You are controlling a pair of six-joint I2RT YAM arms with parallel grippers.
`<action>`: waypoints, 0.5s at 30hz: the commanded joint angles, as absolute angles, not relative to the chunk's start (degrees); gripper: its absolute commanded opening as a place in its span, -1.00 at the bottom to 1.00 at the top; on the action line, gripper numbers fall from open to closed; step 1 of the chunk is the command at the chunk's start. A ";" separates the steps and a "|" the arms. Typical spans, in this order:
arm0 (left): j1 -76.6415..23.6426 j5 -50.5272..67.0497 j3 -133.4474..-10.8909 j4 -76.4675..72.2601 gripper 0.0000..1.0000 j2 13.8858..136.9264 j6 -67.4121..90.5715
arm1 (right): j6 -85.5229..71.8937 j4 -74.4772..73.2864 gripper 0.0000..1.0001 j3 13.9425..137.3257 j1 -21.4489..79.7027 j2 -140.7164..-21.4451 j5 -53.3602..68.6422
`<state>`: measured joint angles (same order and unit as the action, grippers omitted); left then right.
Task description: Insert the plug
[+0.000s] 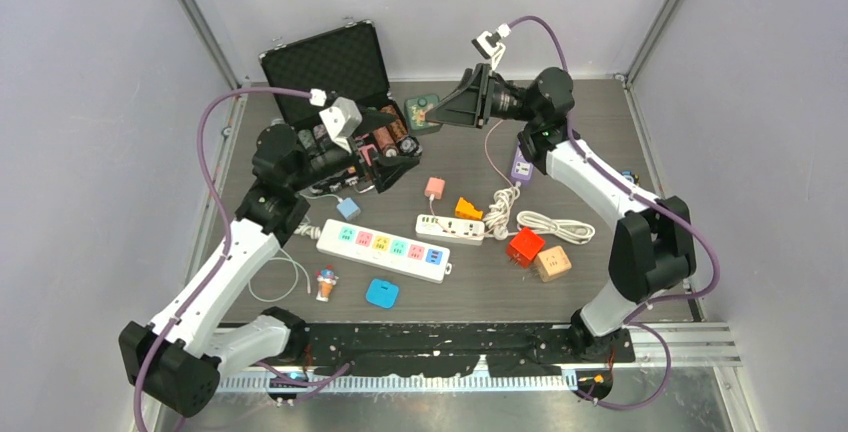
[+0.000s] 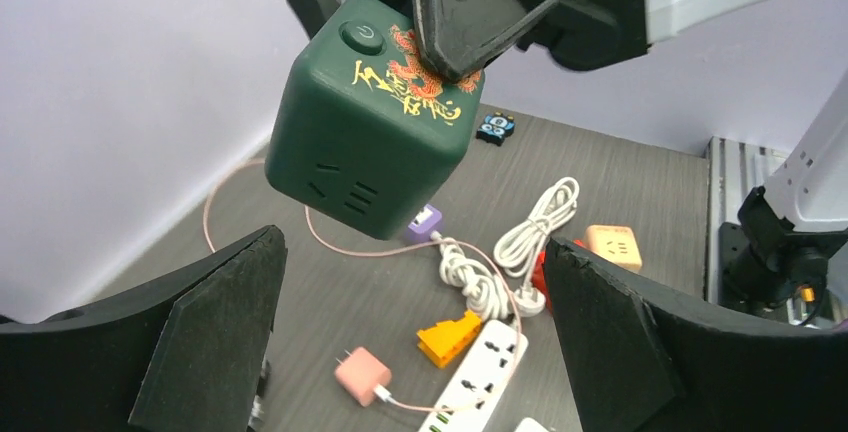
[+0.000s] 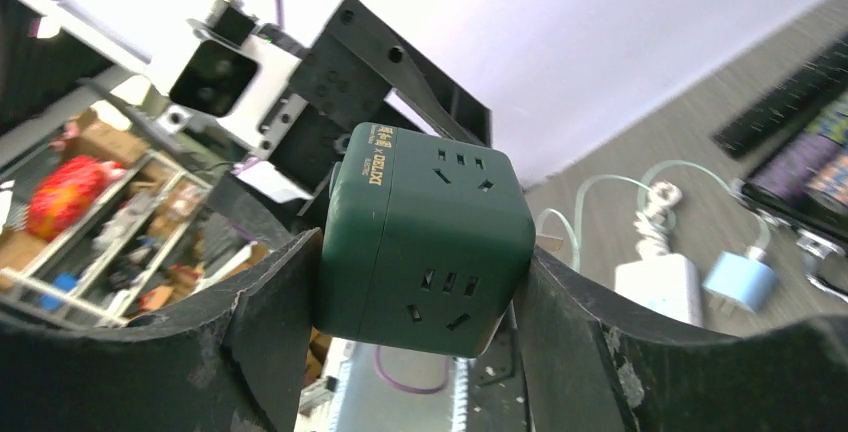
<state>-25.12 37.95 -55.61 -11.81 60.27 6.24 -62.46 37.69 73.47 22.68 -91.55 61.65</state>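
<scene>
A dark green cube socket (image 1: 424,112) with gold lettering hangs in the air at the back of the table. My right gripper (image 1: 432,115) is shut on it; in the right wrist view the cube (image 3: 425,242) sits squeezed between both fingers of that gripper (image 3: 418,297). My left gripper (image 1: 396,155) stands open and empty just left of and below the cube (image 2: 370,142), its fingers (image 2: 215,332) wide apart with only the table between them. A pink plug (image 1: 435,188) with a thin pink cable lies on the table, also in the left wrist view (image 2: 362,375).
On the table lie a long white power strip (image 1: 385,249) with coloured sockets, a smaller white strip (image 1: 450,227), an orange adapter (image 1: 468,209), a red cube (image 1: 525,246), a tan cube (image 1: 552,263), a purple adapter (image 1: 522,164), coiled white cable (image 1: 555,225), a blue plug (image 1: 348,207). An open black case (image 1: 330,67) stands behind.
</scene>
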 commanded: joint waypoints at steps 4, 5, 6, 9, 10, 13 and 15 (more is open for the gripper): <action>-26.11 42.35 -62.26 -14.84 0.99 62.06 -2.23 | -85.27 65.85 -0.40 76.56 24.08 -94.21 66.08; -26.37 42.44 -62.74 -14.85 0.99 62.39 -2.30 | -85.09 65.24 -0.40 76.60 24.30 -94.17 66.09; -26.55 42.41 -63.18 -14.67 0.99 62.82 -2.63 | -84.75 64.96 -0.40 76.70 24.41 -94.14 66.27; -26.93 41.41 -63.47 -14.64 0.99 63.92 -3.50 | -84.69 64.17 -0.39 76.89 24.72 -94.09 66.40; -26.98 40.77 -63.47 -14.87 0.99 64.22 -3.75 | -84.67 63.94 -0.40 77.12 24.75 -94.08 66.48; -27.07 40.16 -63.46 -15.67 0.93 65.13 -3.89 | -84.57 62.98 -0.40 77.46 24.97 -94.15 66.88; -27.15 40.30 -63.56 -17.14 0.80 65.49 -3.01 | -84.14 61.88 -0.40 77.56 24.95 -94.20 66.96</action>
